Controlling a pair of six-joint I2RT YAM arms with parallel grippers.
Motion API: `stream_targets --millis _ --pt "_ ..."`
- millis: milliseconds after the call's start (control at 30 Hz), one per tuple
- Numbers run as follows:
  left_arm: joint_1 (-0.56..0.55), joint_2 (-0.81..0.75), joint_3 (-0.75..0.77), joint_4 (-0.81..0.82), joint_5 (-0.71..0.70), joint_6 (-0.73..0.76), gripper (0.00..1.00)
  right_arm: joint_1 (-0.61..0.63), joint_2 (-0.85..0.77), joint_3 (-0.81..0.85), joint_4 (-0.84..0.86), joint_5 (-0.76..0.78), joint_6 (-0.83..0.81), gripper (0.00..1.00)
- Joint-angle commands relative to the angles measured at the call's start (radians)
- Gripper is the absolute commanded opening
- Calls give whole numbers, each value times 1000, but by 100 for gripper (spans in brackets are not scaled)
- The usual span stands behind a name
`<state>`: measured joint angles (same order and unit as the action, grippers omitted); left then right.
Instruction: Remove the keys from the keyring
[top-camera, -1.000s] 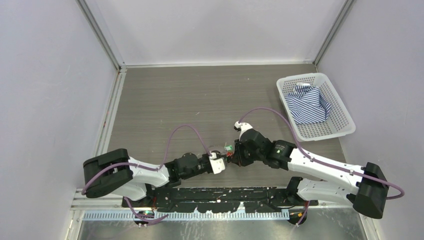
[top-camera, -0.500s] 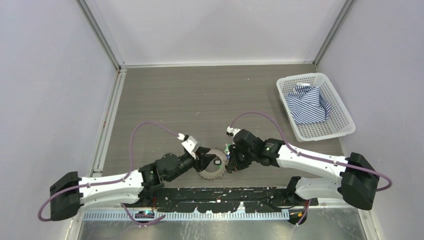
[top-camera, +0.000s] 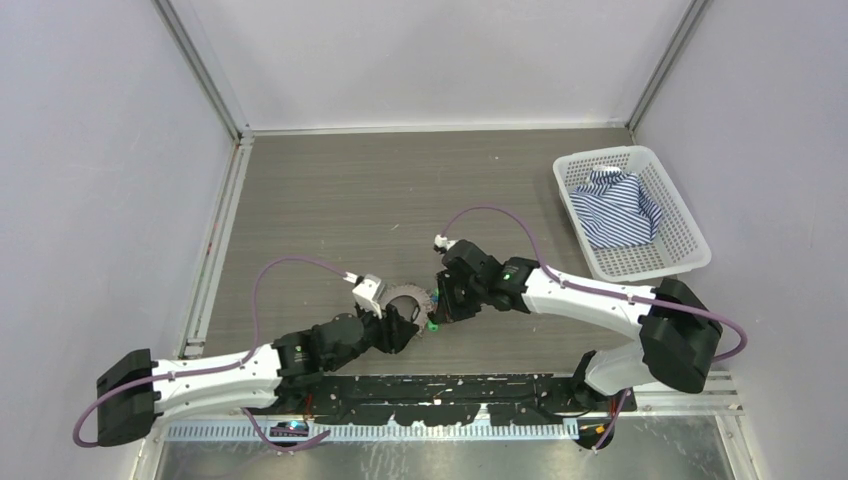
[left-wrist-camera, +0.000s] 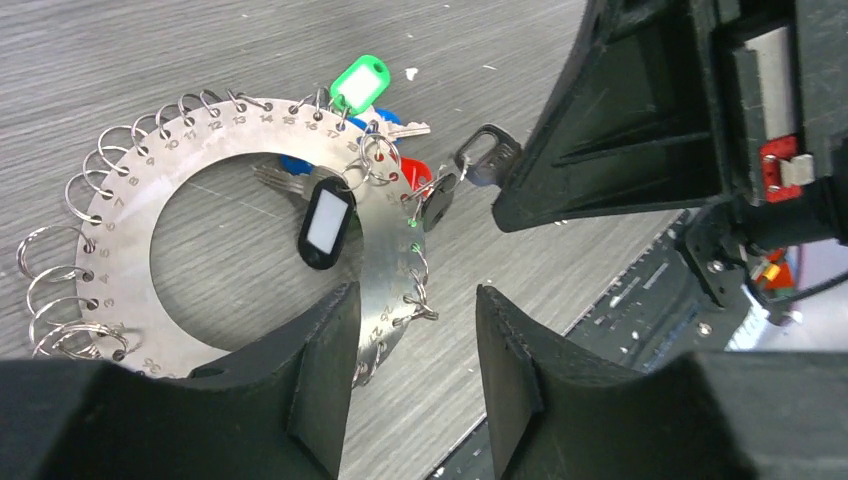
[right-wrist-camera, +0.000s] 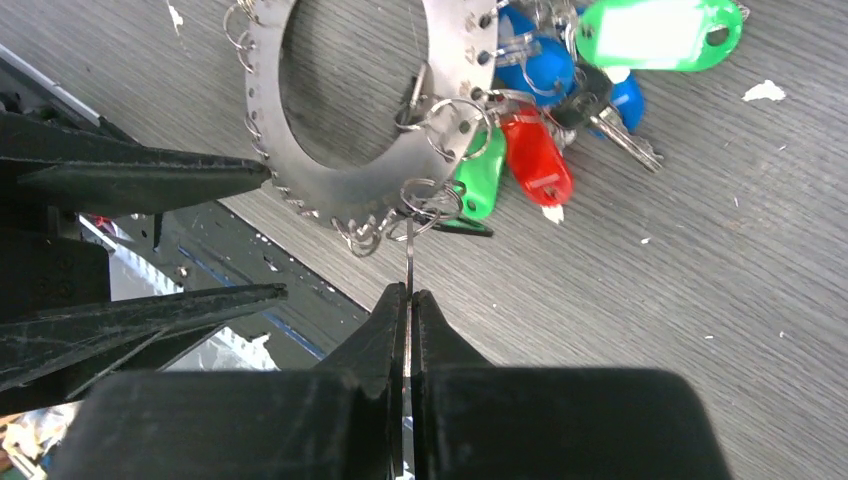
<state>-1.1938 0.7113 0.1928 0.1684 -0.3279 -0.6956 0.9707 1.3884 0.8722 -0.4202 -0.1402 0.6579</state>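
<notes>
The keyring (left-wrist-camera: 135, 215) is a flat silvery disc with numbered holes and small wire loops round its rim, lying on the table (top-camera: 405, 297). The keys (right-wrist-camera: 535, 155) cluster on one side: red, blue and green heads, plus a green tag (left-wrist-camera: 358, 80) and a black tag (left-wrist-camera: 323, 222). My left gripper (left-wrist-camera: 410, 370) is open, and the disc's rim lies between its fingers, close to the left finger (left-wrist-camera: 320, 370). My right gripper (right-wrist-camera: 409, 295) is shut on a thin key seen edge-on (right-wrist-camera: 408, 255), which hangs from a loop on the rim.
A white basket (top-camera: 640, 272) with a striped cloth (top-camera: 615, 205) stands at the back right. The black base rail (top-camera: 440, 395) runs along the near table edge, just in front of both grippers. Grey walls close in the table on three sides.
My left gripper has opened and let go, and its arm has swung low to the left. The keyring and my right gripper have shifted left.
</notes>
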Motion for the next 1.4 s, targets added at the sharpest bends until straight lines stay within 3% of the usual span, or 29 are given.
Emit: stream_targets --millis 0,233,300,467,700,900,1067,1367 --pt "7 48 -6 80 -91 48 49 -4 5 -15 30 5 30 1" --pt "99 246 47 190 60 43 41 2 5 -123 37 46 65 2" --pt "100 283 60 229 80 51 39 10 16 -132 43 74 70 7" --pt "104 309 83 214 67 69 36 35 -34 -163 62 201 91 36" --pt "111 251 77 153 56 82 36 62 -122 -194 88 327 84 49" --pt "116 188 94 32 49 52 35 179 -75 -152 91 442 33 52" --pt "131 176 147 -39 134 18 35 216 -11 -147 130 472 5 52" --pt "131 144 152 -111 116 -40 32 237 53 -120 171 495 -91 54"
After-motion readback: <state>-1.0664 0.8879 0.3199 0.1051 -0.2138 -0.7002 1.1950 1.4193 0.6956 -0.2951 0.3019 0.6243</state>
